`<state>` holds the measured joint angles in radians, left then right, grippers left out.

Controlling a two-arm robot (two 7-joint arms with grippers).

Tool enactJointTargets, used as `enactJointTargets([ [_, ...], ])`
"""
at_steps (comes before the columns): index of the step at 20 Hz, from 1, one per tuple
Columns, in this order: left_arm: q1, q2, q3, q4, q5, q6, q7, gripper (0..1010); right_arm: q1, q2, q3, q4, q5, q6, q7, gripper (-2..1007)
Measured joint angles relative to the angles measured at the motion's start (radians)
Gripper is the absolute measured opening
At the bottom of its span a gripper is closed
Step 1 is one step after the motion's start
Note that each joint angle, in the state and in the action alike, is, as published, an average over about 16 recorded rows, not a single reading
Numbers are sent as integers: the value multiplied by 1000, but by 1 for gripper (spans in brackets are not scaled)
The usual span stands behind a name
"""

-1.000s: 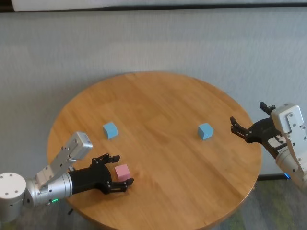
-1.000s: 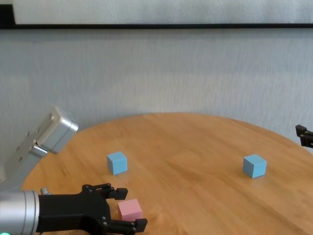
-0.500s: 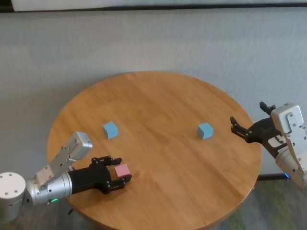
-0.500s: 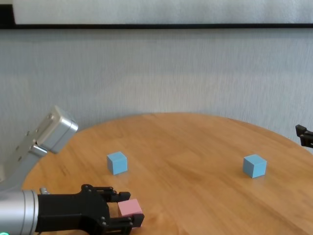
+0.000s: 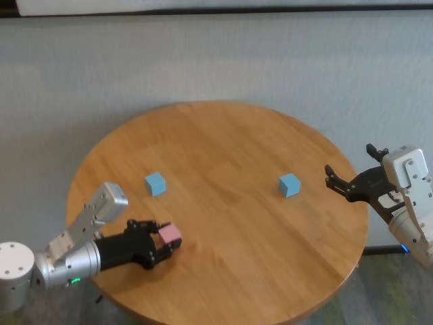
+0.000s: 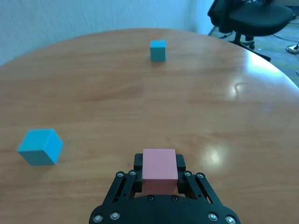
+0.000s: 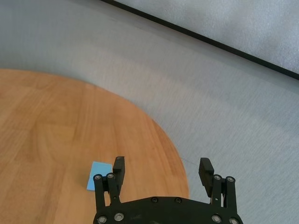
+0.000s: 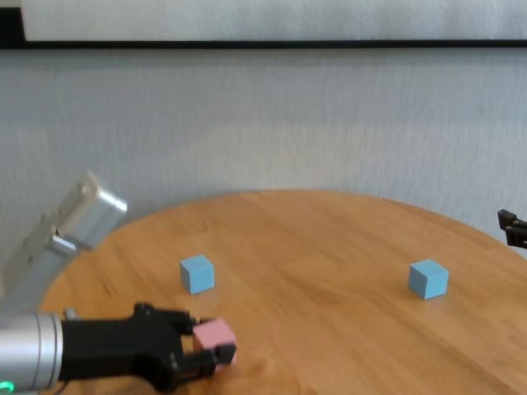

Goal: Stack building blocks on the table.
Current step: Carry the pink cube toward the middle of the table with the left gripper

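The pink building block (image 5: 170,233) (image 6: 159,171) (image 8: 214,336) is clamped between the fingers of my left gripper (image 5: 164,244) (image 6: 159,173) (image 8: 211,347), which is shut on it at the table's near left, just above the wood. One light blue block (image 5: 155,183) (image 6: 40,146) (image 8: 197,273) rests on the table (image 5: 223,176) a little beyond it. The other light blue block (image 5: 289,185) (image 6: 158,50) (image 7: 99,176) (image 8: 428,279) sits toward the right side. My right gripper (image 5: 336,181) (image 7: 161,170) hovers open past the table's right edge, apart from that block.
A grey carpeted floor surrounds the round table. A black office chair (image 6: 252,18) stands beyond the table's far side in the left wrist view. A wall with a dark strip (image 8: 263,43) runs behind.
My left gripper has closed on the pink block, drawn back slightly to the left, and raised the block a little. The right arm and both blue blocks have not moved.
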<state>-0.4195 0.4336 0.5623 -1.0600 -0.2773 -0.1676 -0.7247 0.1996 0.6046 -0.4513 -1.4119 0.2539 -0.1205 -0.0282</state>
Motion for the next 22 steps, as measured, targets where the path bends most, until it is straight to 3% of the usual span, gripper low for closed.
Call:
enactJointTargets([
  [6, -15, -11, -19, -39, 1, 5, 37, 401, 0, 0, 0, 0, 0, 0, 0, 1000],
  [11, -49, -38, -27, -40, 12, 17, 66, 401, 0, 0, 0, 0, 0, 0, 0, 1000],
  [15, -88, -71, -21, -2, 29, 30, 79, 401, 0, 0, 0, 0, 0, 0, 0, 1000],
  [22, -155, -135, -1, 118, 61, 47, 85, 401, 0, 0, 0, 0, 0, 0, 0, 1000],
])
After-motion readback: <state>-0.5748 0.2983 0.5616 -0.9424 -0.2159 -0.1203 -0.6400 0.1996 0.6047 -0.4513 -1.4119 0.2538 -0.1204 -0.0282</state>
